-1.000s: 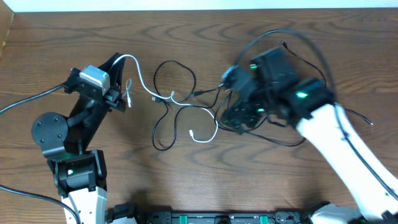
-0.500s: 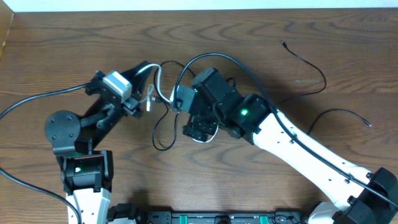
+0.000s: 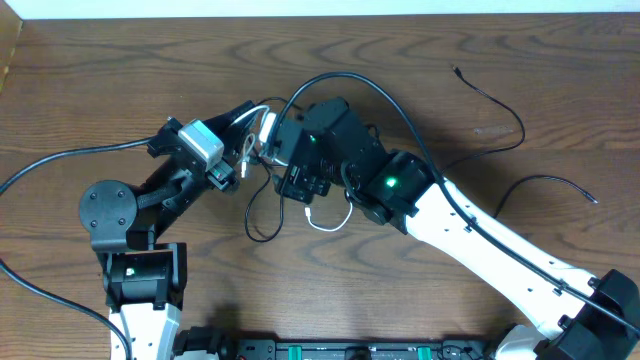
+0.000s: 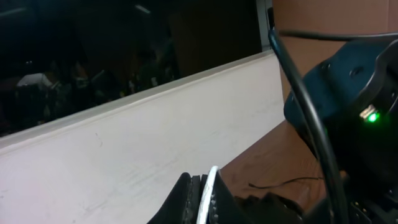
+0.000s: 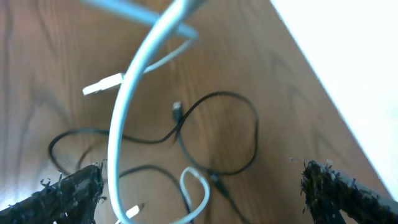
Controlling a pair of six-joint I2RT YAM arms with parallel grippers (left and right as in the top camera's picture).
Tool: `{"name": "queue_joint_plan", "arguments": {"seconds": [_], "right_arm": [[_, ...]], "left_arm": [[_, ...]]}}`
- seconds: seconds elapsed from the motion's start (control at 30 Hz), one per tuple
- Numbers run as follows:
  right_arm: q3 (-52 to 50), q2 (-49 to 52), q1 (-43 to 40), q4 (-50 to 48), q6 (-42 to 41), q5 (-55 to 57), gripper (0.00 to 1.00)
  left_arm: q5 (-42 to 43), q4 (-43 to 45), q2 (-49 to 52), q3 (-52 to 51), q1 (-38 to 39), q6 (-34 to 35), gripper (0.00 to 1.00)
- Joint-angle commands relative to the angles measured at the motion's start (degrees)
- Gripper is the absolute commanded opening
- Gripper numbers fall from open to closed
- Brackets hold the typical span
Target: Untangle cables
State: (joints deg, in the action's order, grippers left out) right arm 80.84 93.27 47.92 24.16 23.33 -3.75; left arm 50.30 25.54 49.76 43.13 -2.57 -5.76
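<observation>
1. Your left end effector point(image 4: 200, 186) is clenching the white cable point(image 5: 121, 112); the cord is showing pinched between its fingers in the left wrist view.
2. Your right end effector point(image 5: 202, 177) is hanging released, with its fingers spread wide and grasping nothing.
3. The white cable is arcing up off the counter point(image 3: 120, 60) and passing between those spread fingers. You cannot tell whether it is touching them.
4. A black cable point(image 5: 217, 130) is lying in loops on the counter beneath the right end effector and is crossing a low loop of the white cable.
5. A second black cable point(image 3: 497, 105) and a third black cable point(image 3: 560, 183) are lying on the counter's right side, running under your right arm toward the tangle.
</observation>
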Motion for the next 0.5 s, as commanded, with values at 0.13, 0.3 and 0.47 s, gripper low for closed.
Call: {"name": "queue_joint_plan", "arguments": {"seconds": [0.13,0.3,0.47], "right_arm": [[0.5,3.0,0.1,-2.6,-4.1,2.1,0.35],[0.5,5.0,0.1,-2.9,-8.7,6.7,0.01],[0.5,4.5,0.1,-2.7,-13.0,15.1,0.01]], "left_arm": [[0.7,0.3,-0.2,0.3,0.1,0.7,0.07],[0.7,0.3,-0.2,0.3,0.1,0.7,0.07],[0.4,0.3,-0.1,0.3,0.1,0.7,0.25]]}}
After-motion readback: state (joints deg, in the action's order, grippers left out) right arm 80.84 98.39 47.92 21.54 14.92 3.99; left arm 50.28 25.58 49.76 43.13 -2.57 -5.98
